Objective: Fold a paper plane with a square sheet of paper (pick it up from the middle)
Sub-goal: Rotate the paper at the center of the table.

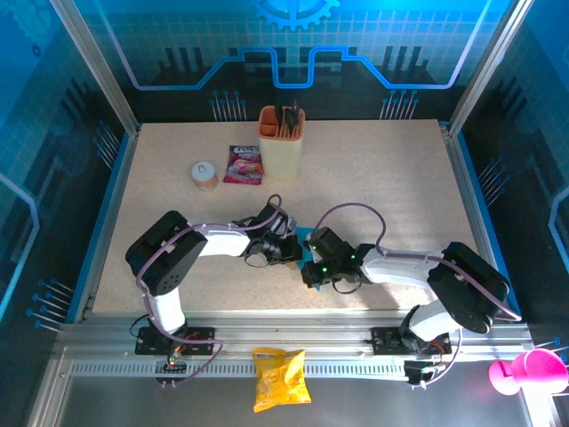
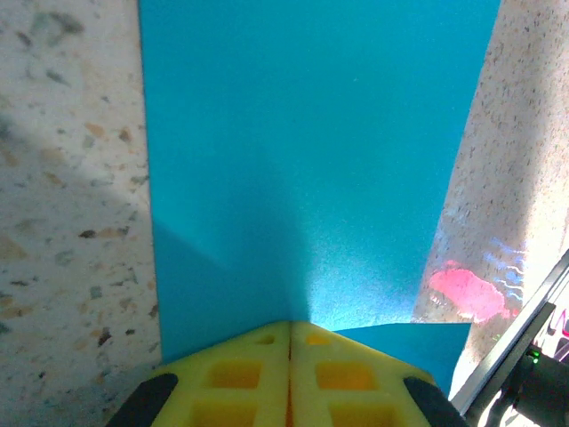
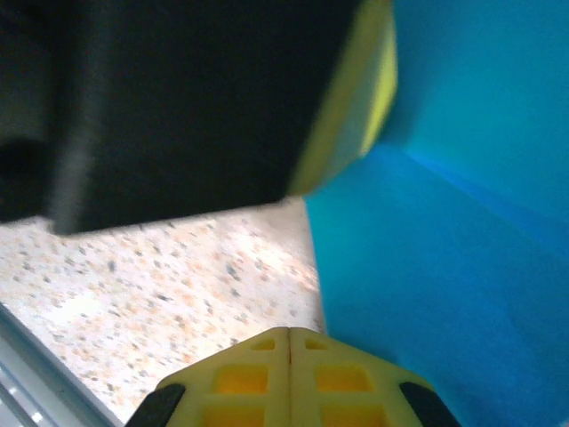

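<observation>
Square sheet of paper point(image 2: 311, 160) lies on the speckled table point(image 2: 62, 222), stretching straight ahead of the left gripper point(image 2: 291, 325) and off to the right of the right gripper point(image 3: 291, 331) — the two meet nose to nose over it. Judged from that, a fold is being made near the sheet's middle; no dart shape shows yet. The left jaws are closed, tips together, and the paper rises in a shaded ridge right up to them. It looks pinched there, with a second layer peeping out beneath on the right. The right jaws are closed too, set at the sheet's edge; whether they grip paper I cannot tell. The next move calls for pressing the crease flat without dragging the sheet. The sheet is thin, matte, plain blue; the fingers point(image 2: 240, 374) are yellow and pocketed.
</observation>
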Robot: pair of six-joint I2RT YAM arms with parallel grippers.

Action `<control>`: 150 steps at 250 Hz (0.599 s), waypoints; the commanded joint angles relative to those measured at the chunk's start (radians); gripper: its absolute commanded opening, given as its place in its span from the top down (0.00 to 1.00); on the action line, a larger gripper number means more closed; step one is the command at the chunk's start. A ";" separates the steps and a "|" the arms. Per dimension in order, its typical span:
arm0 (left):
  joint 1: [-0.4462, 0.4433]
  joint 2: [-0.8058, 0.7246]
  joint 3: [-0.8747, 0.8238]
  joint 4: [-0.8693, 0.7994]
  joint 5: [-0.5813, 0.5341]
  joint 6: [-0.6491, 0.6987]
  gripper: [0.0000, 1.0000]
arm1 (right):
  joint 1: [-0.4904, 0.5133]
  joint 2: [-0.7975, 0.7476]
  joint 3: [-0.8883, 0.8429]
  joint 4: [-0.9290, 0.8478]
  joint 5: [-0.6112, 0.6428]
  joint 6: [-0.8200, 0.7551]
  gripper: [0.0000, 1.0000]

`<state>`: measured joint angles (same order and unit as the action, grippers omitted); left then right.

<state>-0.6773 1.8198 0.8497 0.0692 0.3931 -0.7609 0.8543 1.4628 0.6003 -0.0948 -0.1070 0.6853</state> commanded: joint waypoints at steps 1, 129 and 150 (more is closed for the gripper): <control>0.001 0.049 -0.024 -0.084 -0.072 0.005 0.92 | -0.008 -0.026 -0.047 0.026 -0.002 0.026 0.97; 0.004 0.043 -0.043 -0.099 -0.111 -0.017 0.96 | -0.016 -0.107 -0.259 0.160 -0.022 0.142 0.98; 0.005 0.044 -0.044 -0.106 -0.121 -0.028 0.98 | -0.018 -0.132 -0.299 0.164 -0.009 0.177 0.98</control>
<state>-0.6769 1.8198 0.8497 0.0692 0.3859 -0.7654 0.8478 1.3510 0.3809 0.1455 -0.1131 0.7910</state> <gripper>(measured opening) 0.057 0.049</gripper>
